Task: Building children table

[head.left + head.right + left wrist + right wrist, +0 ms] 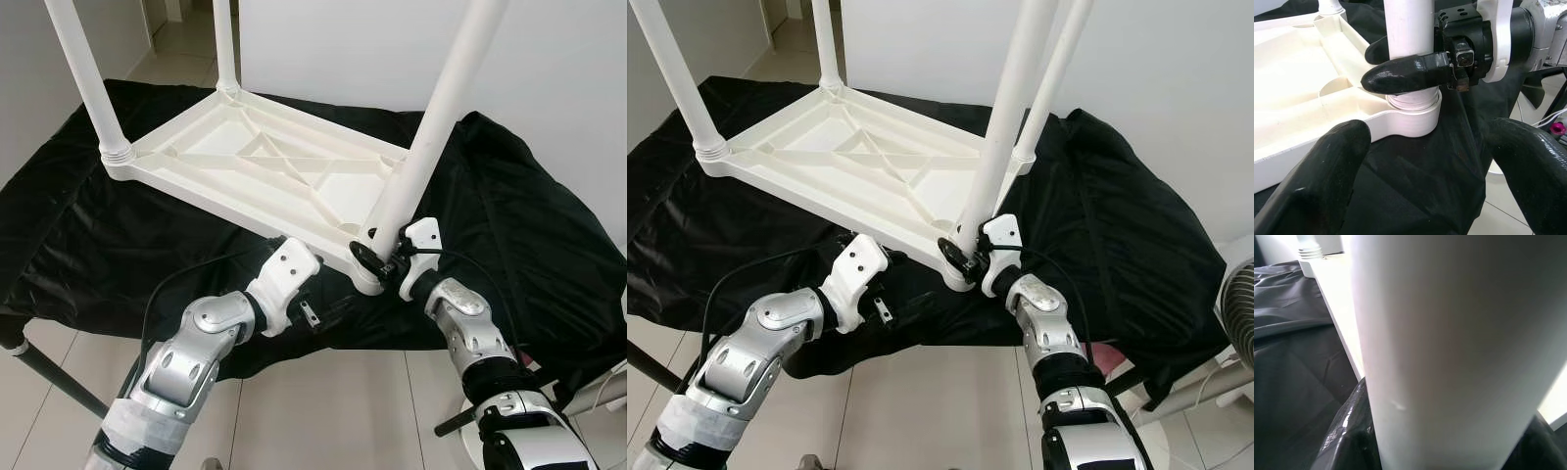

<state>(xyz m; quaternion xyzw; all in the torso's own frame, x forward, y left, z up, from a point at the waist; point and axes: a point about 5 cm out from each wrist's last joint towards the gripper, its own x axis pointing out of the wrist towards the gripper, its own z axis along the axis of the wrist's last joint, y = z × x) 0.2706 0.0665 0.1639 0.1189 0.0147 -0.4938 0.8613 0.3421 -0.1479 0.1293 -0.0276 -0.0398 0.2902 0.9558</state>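
- Room: we see a white wall [549, 69] behind, pale floor tiles [353, 411] below, and a doorway w/ more tiles at the far left. The right eye view adds a fan [1239, 313] at its right edge.
- Surface: a black sheet [519, 225], creased and shiny, draped over a low frame; one dark frame leg [54, 377] shows at the near left.
- Table [265, 166]: white plastic, upside down on the sheet, ribbed underside up. Legs stand in the far-left, far and far-right corners.
- Near leg [431, 127]: stands in the near-right corner socket [1413, 117], leaning a bit right in the eye views. The left wrist view shows its base ring seated in the socket; the eye views hide that behind the gripper.
- Left arm [196, 352]: reaches to the table's near edge. Left gripper [1430, 166] sits low by the sheet, aimed at the socket, fingers spread wide w/ nothing between them.
- Right gripper [377, 257]: at the near leg just above the socket. The left wrist view shows both fingers [1405, 73] clamped round the leg, one each side. The right wrist view has the leg as a white blur up close, w/ the sheet beside it.
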